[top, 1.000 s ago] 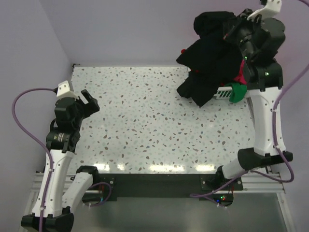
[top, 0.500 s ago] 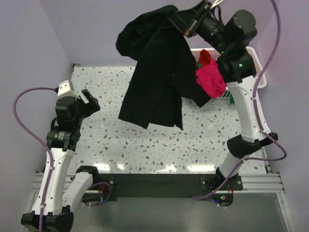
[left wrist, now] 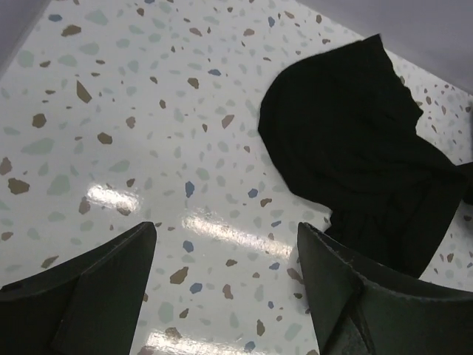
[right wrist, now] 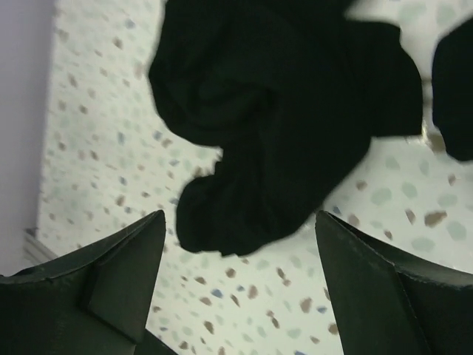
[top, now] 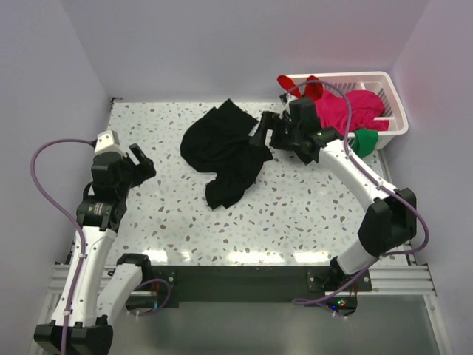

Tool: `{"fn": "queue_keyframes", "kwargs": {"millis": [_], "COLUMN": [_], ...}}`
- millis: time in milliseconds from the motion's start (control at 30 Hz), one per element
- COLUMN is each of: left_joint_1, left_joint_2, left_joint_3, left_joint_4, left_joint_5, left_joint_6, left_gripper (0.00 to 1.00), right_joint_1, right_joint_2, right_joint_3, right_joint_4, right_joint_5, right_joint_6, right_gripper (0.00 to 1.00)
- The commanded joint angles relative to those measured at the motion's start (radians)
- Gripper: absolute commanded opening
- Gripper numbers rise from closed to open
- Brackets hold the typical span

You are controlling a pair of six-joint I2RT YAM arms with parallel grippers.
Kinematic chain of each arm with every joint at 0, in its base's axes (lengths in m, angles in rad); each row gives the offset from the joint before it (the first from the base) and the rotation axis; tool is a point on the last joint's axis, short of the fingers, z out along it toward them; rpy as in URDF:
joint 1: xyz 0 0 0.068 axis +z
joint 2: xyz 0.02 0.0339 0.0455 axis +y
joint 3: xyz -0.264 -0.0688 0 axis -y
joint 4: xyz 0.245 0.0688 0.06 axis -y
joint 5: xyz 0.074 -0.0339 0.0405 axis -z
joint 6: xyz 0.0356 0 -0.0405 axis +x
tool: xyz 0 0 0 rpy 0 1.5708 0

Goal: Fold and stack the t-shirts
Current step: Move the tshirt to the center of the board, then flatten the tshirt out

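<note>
A: Two grippers to check. Starting with the right gripper [top: 270, 132]?

B: Raised over the right edge of the black t-shirt [top: 222, 151], toward the far side of the speckled table [top: 310, 207]. Jaws spread wide, gripping nothing. Seen from the right wrist, only dark bunched cloth beneath the gap, with bare speckled surface past its edge.

A: And the left gripper [top: 139, 164]?

B: Raised over the left side of the table, well apart from the cloth. Jaws wide as well, holding nothing. Faces the heap, going by the left wrist view: black t-shirt [left wrist: 355, 148] at upper right there, bare table under the gap.

A: How about the lie of that black t-shirt?

B: Crumpled in a loose heap, not folded. Rests directly on the table, with one narrower lobe trailing toward the near side. The right fingertips hover well above it.

A: Any other shirts?

B: Yes, all at the white slatted basket [top: 395, 96] in the far right corner. Magenta-pink t-shirt [top: 351, 111] piled inside, filling most of it. Red t-shirt [top: 307, 87] draped over the left end. Green t-shirt [top: 366, 140] showing just outside the near wall, hanging down against it. None touching the black t-shirt.
</note>
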Motion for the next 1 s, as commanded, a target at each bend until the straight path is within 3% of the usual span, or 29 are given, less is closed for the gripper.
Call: {"fn": "queue_keyframes", "kwargs": {"millis": [0, 133, 367, 600, 967], "left_joint_1": [-0.004, -0.044, -0.257, -0.271, -0.272], "left_joint_2": [0.037, 0.089, 0.244, 0.397, 0.611], "left_joint_3": [-0.071, -0.138, -0.172, -0.223, -0.149], "left_joint_4": [0.027, 0.101, 0.203, 0.373, 0.421], "left_joint_5": [0.097, 0.175, 0.236, 0.394, 0.473], "left_joint_6": [-0.036, -0.081, -0.161, -0.202, -0.178], "left_gripper": [0.81, 0.76, 0.76, 0.78, 0.8], "right_joint_1": [0.0, 0.0, -0.001, -0.001, -0.001], "right_joint_2": [-0.089, -0.081, 0.009, 0.166, 0.305], "right_joint_3": [-0.106, -0.198, -0.206, -0.102, -0.062], "right_joint_4": [0.007, -0.007, 0.022, 0.048, 0.15], "right_joint_5": [0.056, 0.113, 0.219, 0.293, 0.391], "right_joint_6": [-0.084, -0.111, -0.113, -0.107, -0.075], "right_gripper": [0.85, 0.82, 0.7, 0.57, 0.6]}}
